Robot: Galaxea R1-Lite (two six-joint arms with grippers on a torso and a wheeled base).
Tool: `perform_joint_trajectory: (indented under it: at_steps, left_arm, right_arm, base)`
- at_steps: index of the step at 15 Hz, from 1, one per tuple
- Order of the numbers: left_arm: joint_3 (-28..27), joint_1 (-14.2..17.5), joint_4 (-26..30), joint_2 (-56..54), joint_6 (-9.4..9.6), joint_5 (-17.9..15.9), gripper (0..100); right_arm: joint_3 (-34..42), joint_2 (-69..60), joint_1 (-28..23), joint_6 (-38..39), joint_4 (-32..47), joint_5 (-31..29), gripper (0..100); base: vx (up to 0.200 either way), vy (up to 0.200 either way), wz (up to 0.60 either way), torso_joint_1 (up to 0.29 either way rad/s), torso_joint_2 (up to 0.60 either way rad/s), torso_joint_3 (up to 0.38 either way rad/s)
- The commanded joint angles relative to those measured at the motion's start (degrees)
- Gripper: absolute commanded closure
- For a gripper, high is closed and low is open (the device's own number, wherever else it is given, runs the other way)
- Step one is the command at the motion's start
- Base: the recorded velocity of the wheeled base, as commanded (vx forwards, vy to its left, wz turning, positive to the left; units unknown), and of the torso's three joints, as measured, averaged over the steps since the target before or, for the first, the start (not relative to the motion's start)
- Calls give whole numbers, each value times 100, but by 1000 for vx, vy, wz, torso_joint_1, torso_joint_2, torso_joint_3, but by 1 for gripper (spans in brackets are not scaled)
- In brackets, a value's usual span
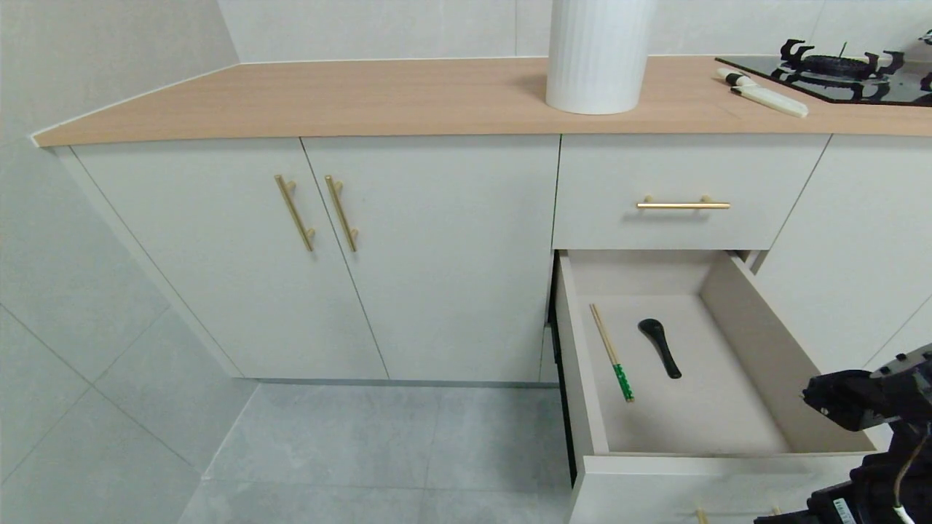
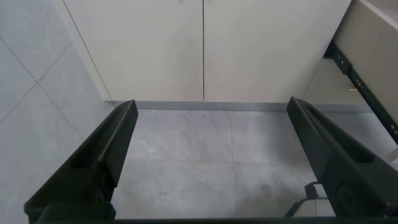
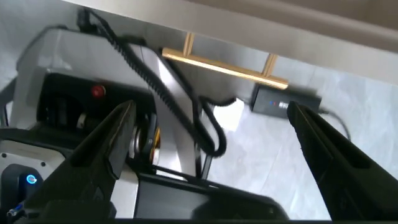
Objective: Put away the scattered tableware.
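Head view first: the lower drawer (image 1: 757, 342) is pulled right out, and inside it lie a pair of chopsticks (image 1: 611, 353) with green tips and, just beside them but not touching, a black spoon (image 1: 660, 347), so that part of the tidying looks done. Up on the tabletop (image 1: 364, 94) a cream knife (image 1: 762, 92) lies near the gas hob (image 1: 837, 69), with a white ribbed container (image 1: 598, 54) standing further along. If the knife counts as scattered tableware, it has yet to be put away, and either way the drawer wants shutting. Over to the left wrist view: the left end effector (image 2: 211, 104) is spread wide with nothing in it, hanging over the grey floor tiles (image 2: 199, 149) in front of the cabinet doors (image 2: 205, 50), well away from the action. Now the right wrist view: the right end effector (image 3: 210, 109) is also gaping wide and empty, low in front of the drawer's front panel, with the gold drawer handle (image 3: 224, 64) lying between its fingers' line of sight but not touched. My read is that closing the drawer is the likely job in hand.
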Motion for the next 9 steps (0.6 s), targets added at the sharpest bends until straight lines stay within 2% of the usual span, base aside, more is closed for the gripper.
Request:
perform_joint_trajectory:
  at_steps: [1,9]
  left_arm:
    - [0,2,-1,9,-1,2,0]
    - [0,2,-1,9,-1,2,0]
  right_arm:
    - [-7,397,29,26,-28,-13,0]
    - [46,679,20,272,-608,-268,0]
  base:
    - [0,0,0,0,0,0]
    - [0,0,0,0,0,0]
